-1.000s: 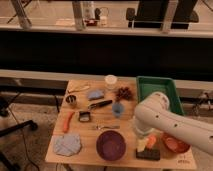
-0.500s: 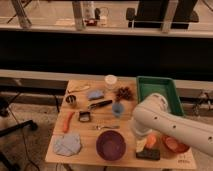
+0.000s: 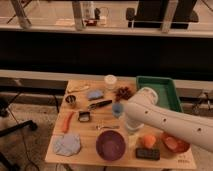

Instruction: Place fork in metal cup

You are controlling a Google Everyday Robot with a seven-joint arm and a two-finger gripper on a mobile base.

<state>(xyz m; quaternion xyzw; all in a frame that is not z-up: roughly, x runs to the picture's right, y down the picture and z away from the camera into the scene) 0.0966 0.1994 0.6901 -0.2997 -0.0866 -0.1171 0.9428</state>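
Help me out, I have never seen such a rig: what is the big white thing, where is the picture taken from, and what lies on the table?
The big white shape is a robot arm reaching in from the right over a wooden table. A single camera looks down at the table from above. The arm's grasping part, the pincer, hangs well above the table beside the purple bowl and is mostly hidden by the arm. On the table lie a silvery fork, a small metal cup at the left, a light blue cup, a white jar and a green tray. The fork is not held.
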